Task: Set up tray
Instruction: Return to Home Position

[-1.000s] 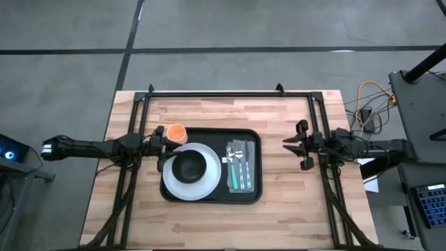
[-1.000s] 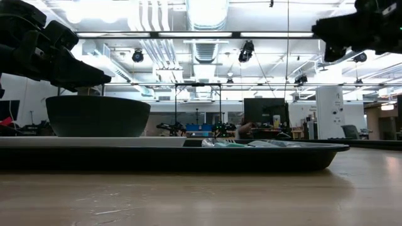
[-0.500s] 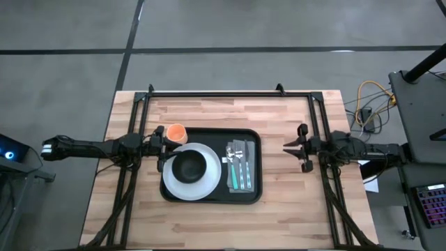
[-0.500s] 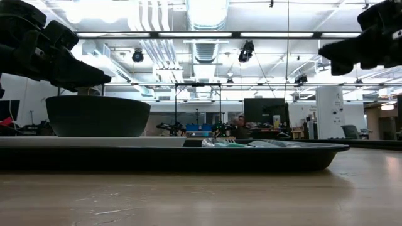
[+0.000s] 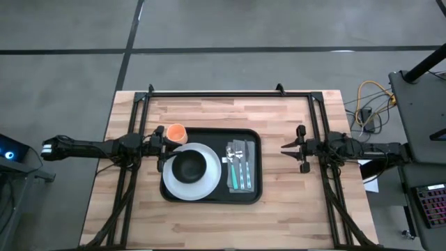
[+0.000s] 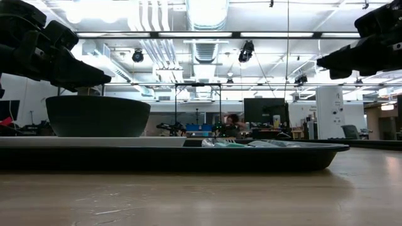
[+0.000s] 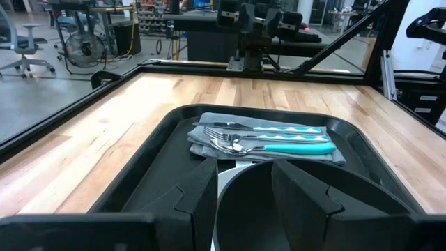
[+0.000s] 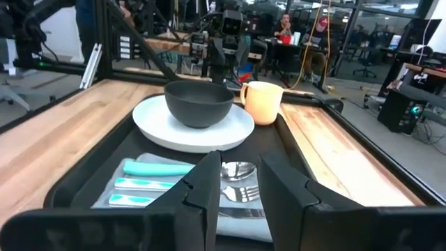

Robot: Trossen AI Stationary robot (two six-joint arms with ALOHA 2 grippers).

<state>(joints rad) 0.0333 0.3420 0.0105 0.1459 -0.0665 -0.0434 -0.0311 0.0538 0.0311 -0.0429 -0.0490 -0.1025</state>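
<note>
The tray (image 5: 212,137) lies flat at the middle of the wooden tabletop (image 5: 209,226), its long side running across between the two arms. On its left half sits a white plate (image 5: 209,185) carrying a black bowl (image 5: 189,166). An orange cup (image 5: 176,132) stands in the tray's far left corner, just beside the plate. On the right half a gray napkin (image 5: 230,180) lies lengthwise with blue-handled cutlery (image 5: 241,178) laid on top of it. The left arm reaches in almost straight and level from the tabletop's left side. Its left end effector (image 5: 162,148) hovers over the tray's left rim at the edge of the plate, close to the cup. In the low view it hangs above the bowl with its tip tilted slightly down. It is released and grasps nothing: in the left wrist view its two dark fingers (image 7: 198,202) stand apart, with the bowl's rim showing in the gap between them. The right arm stretches in level from the opposite side, facing the left one. The right end effector (image 5: 293,148) is off the tray, over bare wood between the tray's right rim and the black frame rail, and the low view shows it raised well above the tabletop. It too is released and empty, and the right wrist view shows the cutlery through the narrow gap between its fingers (image 8: 202,192).
</note>
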